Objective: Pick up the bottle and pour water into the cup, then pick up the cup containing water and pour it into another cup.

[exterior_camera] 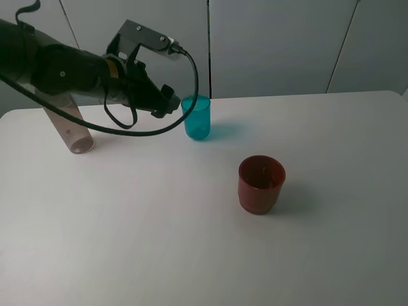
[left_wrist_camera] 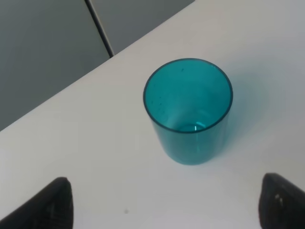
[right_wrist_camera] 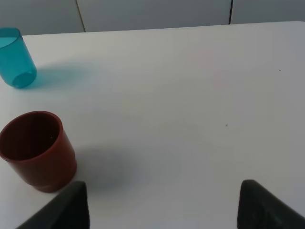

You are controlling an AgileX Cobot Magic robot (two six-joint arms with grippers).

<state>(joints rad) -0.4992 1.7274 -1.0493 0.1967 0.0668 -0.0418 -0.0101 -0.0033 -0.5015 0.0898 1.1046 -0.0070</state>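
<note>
Here, my left gripper (exterior_camera: 167, 101) stood with its jaws spread wide and nothing between them, in the upper left of the high view, just beside the rim of the teal cup (exterior_camera: 197, 117). In the left wrist picture the teal cup (left_wrist_camera: 188, 109) sat upright at centre, with my two dark fingertips (left_wrist_camera: 45, 205) low at either corner, well clear of its walls. It looked to hold a little water at the bottom, though I could not be sure. The smoky bottle (exterior_camera: 69, 127) stood at the far left edge on the table (exterior_camera: 191, 255), partly behind my arm and seemingly leaning. The red-brown cup (exterior_camera: 261, 184) sat upright right of centre, apart from the teal one. My right gripper (right_wrist_camera: 162, 205) showed its tips apart and empty at the bottom of its own view.

I judged the step in hand was taking the smoky bottle. To do it well I needed to straddle it evenly, close at mid-height, squeeze gently on the thin plastic, and lift level.
</note>
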